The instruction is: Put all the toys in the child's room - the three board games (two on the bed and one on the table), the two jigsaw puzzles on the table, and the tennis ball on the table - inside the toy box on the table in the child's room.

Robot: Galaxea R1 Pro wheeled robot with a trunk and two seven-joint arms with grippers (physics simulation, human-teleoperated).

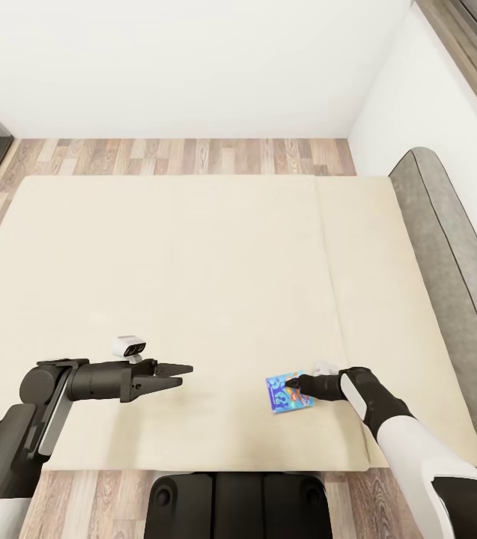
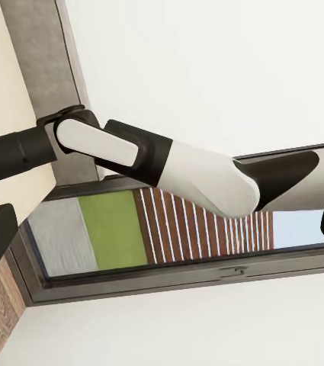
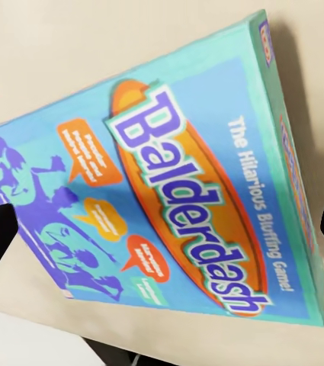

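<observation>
Where bed (image 1: 193, 284) spreads, one board game (image 1: 287, 393).

Board game (image 3: 184, 198): teal-edged blue cover, orange oval with purple "Balderdash" lettering, orange speech bubbles, purple figure. Bed (image 1: 193, 284): plain cream-beige, with a grey headboard (image 1: 448, 254). Floor (image 1: 186, 156): brown wood planks; walls white.

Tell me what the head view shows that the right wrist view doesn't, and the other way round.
Only the head view takes in the whole bed, the wood floor, the grey headboard, and the left tool held above the bed, empty. Only the right wrist view gives the printed cover up close: the title Balderdash and the line The Hilarious Bluffing Game. Both show the blue board game lying on the cream bed top, with the right tool at it.
</observation>
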